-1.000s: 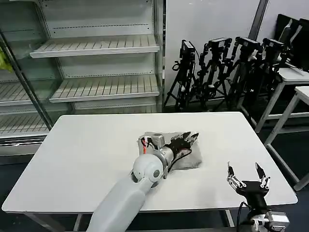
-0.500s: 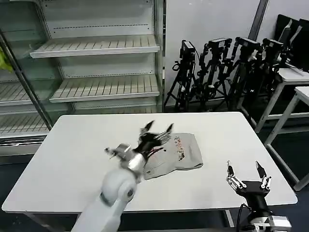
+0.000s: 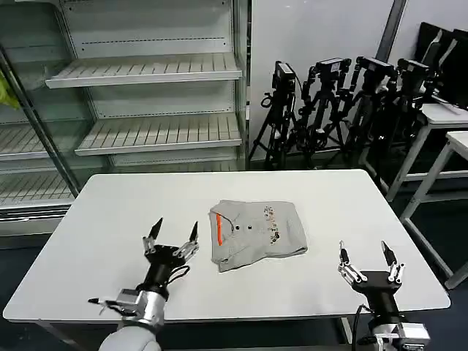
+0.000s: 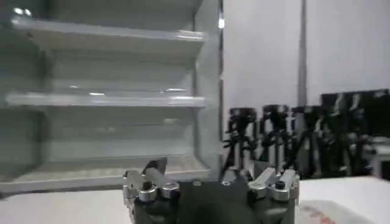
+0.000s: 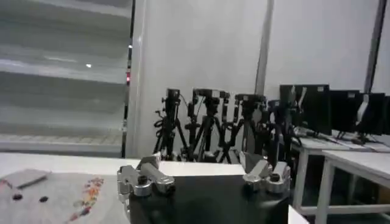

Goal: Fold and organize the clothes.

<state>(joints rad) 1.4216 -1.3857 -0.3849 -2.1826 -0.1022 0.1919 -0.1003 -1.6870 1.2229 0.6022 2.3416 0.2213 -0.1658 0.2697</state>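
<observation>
A folded light grey shirt (image 3: 256, 234) lies flat at the middle of the white table (image 3: 110, 219), with an orange-red stripe by its collar and a small multicolour print on the chest. My left gripper (image 3: 174, 235) stands open near the table's front left, a short way left of the shirt and apart from it, holding nothing. My right gripper (image 3: 363, 255) is open near the front right edge, empty too. The right wrist view catches the shirt's printed edge (image 5: 61, 198); my right gripper (image 5: 204, 173) there is spread wide. My left gripper (image 4: 210, 179) is spread in the left wrist view.
Metal shelving (image 3: 146, 73) stands behind the table. Black tripods (image 3: 344, 102) are lined up at the back right, with other white tables (image 3: 446, 124) further right. Bare tabletop surrounds the shirt on all sides.
My left arm has drawn back from on top of the shirt to the front left of the table. The shirt now lies uncovered and folded. The right gripper has barely moved.
</observation>
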